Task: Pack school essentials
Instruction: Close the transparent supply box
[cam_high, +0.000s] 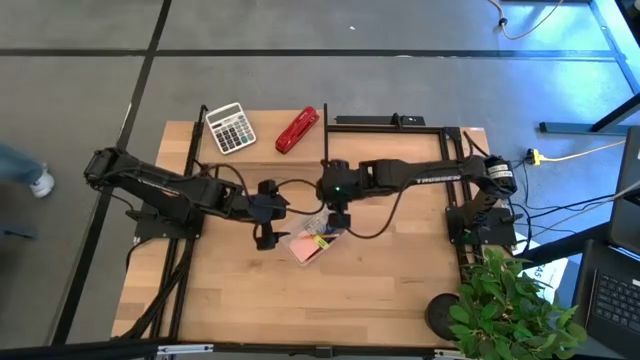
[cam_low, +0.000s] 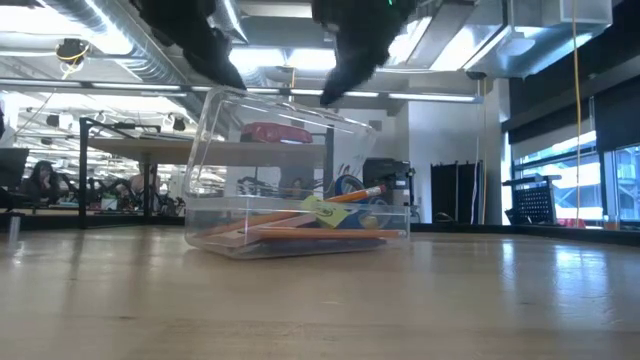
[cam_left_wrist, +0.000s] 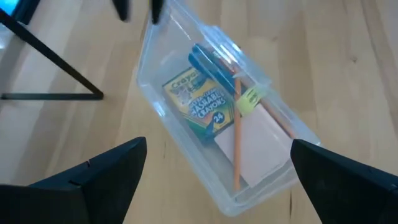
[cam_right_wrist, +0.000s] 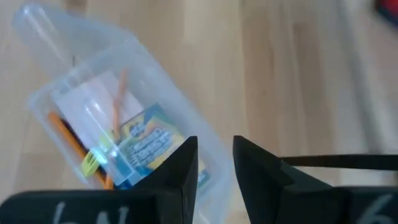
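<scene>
A clear plastic box (cam_high: 312, 240) rests on its base at the table's middle, with its lid (cam_low: 290, 105) tilted up. Inside lie a crayon pack (cam_left_wrist: 202, 102), an orange pencil (cam_left_wrist: 236, 137), a pink pad (cam_left_wrist: 261, 149) and a yellow-green piece (cam_left_wrist: 249, 99). My left gripper (cam_left_wrist: 219, 146) hangs above the box's left side, wide open, one finger to each side of the box. My right gripper (cam_right_wrist: 216, 146) hovers over the box's far end by the crayon pack. A narrow gap shows between its fingers, with nothing in it.
A white-grey calculator (cam_high: 230, 128) and a red stapler (cam_high: 297, 130) lie near the table's far edge. A black frame (cam_high: 390, 122) runs along that edge. A potted plant (cam_high: 510, 310) stands at the near right corner. Bare wood lies in front of the box.
</scene>
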